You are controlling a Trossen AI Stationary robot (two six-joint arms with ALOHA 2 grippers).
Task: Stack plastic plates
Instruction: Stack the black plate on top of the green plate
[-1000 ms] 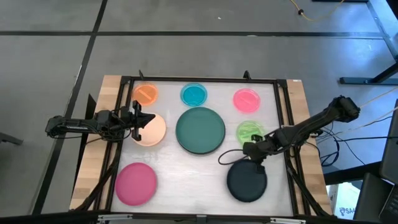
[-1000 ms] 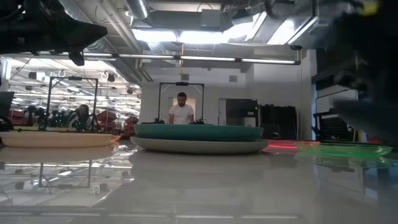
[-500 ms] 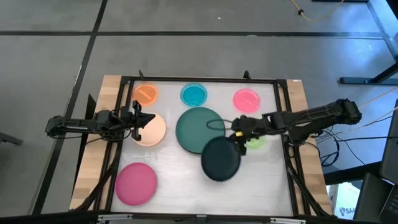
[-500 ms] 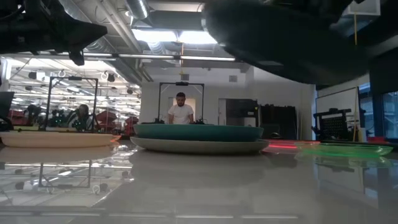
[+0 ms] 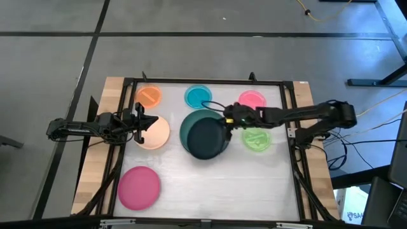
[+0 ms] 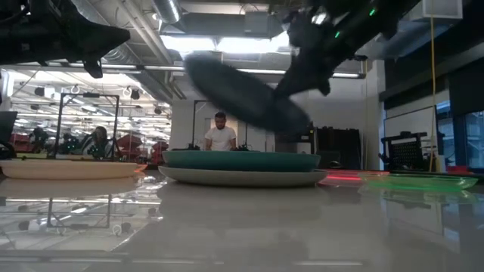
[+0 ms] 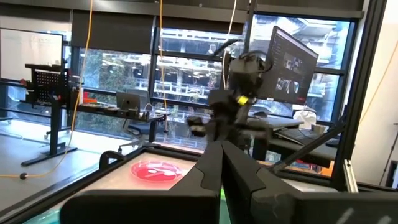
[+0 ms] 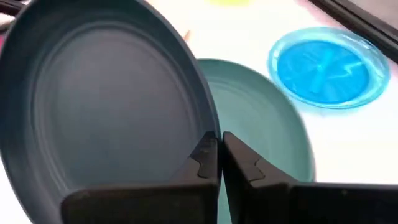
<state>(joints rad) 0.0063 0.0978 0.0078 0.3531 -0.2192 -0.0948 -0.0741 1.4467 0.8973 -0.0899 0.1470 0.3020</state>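
My right gripper is shut on the black plate, which hangs tilted over the teal-green plate at the table's middle. In the low view the teal-green plate rests on the grey plate, with the black plate in the air above them. The peach plate, green plate, magenta plate, orange plate, blue plate and pink plate lie flat on the table. My left gripper is shut and waits above the peach plate's left edge. My right gripper pinches the black plate's rim between its two fingers, at the plate's right-hand edge. The fingers come from the table's right, slanting downward. The plate is lifted clear and tilted, reaching out to the left from the fingers above the teal-green plate.
A dark frame borders the white table top. Bare table lies at the near right, where no plate shows. A person stands in the room far behind the table.
My right gripper has carried the black plate from the table's near right up and toward the far left, until it hangs tilted over the teal-green plate. The left arm has kept still.
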